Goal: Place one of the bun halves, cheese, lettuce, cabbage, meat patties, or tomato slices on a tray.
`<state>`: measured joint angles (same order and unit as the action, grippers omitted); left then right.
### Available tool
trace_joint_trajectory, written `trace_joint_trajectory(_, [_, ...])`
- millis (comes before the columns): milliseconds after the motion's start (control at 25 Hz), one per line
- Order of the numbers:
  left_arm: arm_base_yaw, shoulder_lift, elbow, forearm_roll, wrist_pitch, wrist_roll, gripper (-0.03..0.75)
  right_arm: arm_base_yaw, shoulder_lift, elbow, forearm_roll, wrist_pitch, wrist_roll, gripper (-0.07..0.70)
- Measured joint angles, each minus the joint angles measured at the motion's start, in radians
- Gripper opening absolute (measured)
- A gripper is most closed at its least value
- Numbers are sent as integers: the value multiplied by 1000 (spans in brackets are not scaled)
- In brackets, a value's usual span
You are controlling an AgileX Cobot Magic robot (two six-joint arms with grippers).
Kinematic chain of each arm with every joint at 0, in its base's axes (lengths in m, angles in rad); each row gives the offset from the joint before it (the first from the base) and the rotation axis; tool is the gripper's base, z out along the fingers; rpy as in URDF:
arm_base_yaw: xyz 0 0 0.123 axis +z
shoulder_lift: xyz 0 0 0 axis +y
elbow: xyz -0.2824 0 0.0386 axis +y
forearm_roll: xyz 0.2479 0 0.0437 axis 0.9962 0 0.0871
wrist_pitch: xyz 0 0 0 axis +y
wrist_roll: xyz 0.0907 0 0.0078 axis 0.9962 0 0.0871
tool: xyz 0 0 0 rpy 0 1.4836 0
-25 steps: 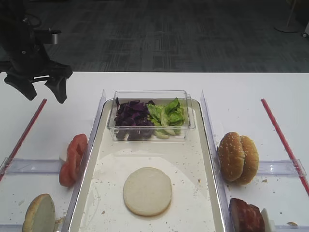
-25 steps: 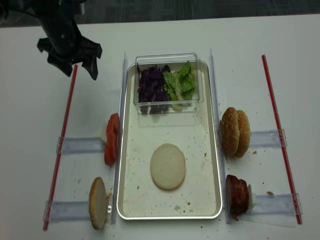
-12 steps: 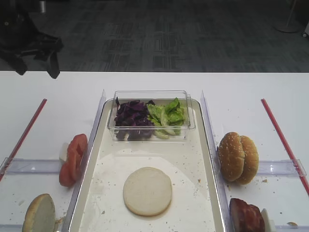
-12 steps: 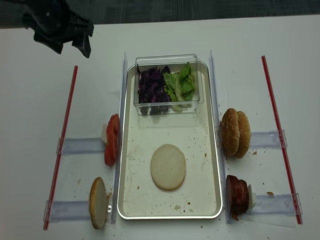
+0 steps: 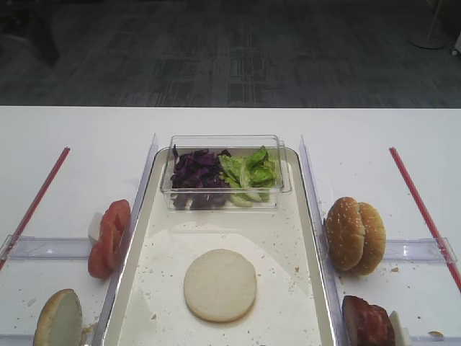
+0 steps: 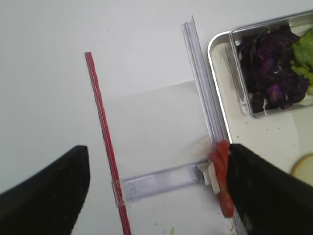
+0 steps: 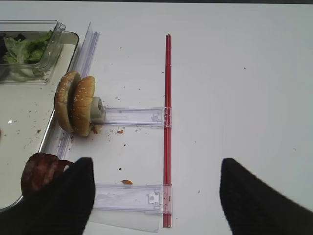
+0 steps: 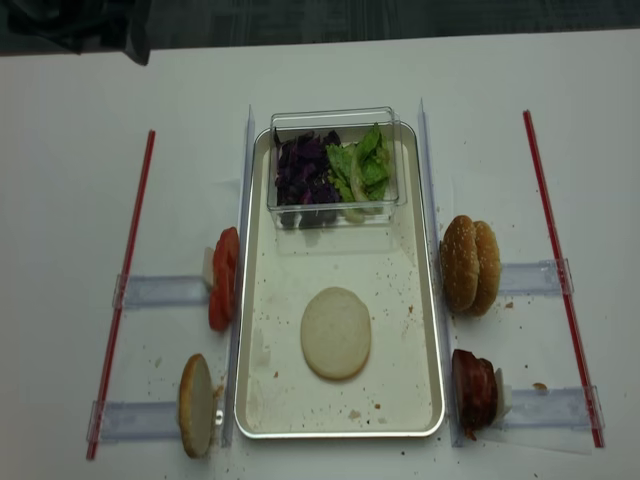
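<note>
One bun half (image 5: pixel 220 285) lies flat, cut face up, on the silvery tray (image 5: pixel 238 229). Another bun half (image 5: pixel 57 317) stands on edge left of the tray. Tomato slices (image 5: pixel 108 238) stand in a row by the tray's left rim. Cabbage (image 5: pixel 196 173) and lettuce (image 5: pixel 252 169) fill a clear tub at the tray's far end. Meat patties (image 5: pixel 367 321) sit at the front right. Cheese is out of view. My left gripper (image 6: pixel 156 193) is open and empty, high over the table left of the tomato slices (image 6: pixel 222 171). My right gripper (image 7: pixel 156 196) hangs open and empty right of the meat patties (image 7: pixel 41 169).
Two sesame-seeded buns (image 5: pixel 354 234) stand on edge right of the tray. Red strips (image 5: pixel 36 198) (image 5: pixel 421 205) run along both sides of the table. Clear plastic holders (image 5: pixel 50 247) (image 7: pixel 134 116) lie across the table. The clear tub (image 8: pixel 335 118) sits on the tray's far end.
My left arm has pulled back from above the table's far left toward the corner, leaving only a dark edge in the overhead views. Its jaws stay open. The food has not moved.
</note>
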<state>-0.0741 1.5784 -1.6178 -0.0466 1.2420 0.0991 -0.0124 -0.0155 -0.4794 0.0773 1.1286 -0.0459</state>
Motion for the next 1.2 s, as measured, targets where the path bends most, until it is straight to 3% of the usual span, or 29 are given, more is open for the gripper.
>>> trace_joint_trajectory(1200, [0,-986,771,9,20,-48,533,0,0,0,0,0,-2,552])
